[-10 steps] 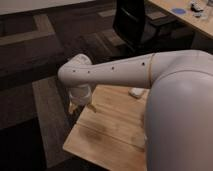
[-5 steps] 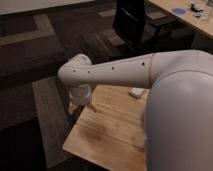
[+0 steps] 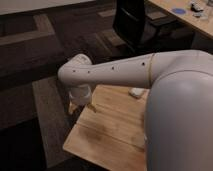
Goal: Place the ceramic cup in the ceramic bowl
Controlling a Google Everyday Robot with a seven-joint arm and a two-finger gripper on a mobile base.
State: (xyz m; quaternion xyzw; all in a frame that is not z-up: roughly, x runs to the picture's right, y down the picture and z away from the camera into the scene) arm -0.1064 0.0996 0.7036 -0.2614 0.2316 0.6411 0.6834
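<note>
Camera view from high up, looking down along a thick white arm stretched leftward from a bulky white shoulder at the right. At the arm's far end, bent downward from a rounded joint: the gripper, hanging over the far-left corner of a light wooden tabletop, right at its edge. Seen from above and behind, mostly covered by the wrist; cannot tell whether spread, pressed together or pinching anything. Just beneath the joint, a whitish rounded shape, pale like the arm; cannot tell whether ceramic cup or part of the wrist. Below it, a small tan-yellow bit poking out toward the wood, not identifiable. Farther right on the tabletop, close under the arm and well apart from the gripper, a flat white object lying on the wood. Beyond the tabletop, dark carpet with lighter bands. At top centre, a black office chair. In the top right corner, a pale desk carrying a small blue round thing and some clutter nearer the corner.
</note>
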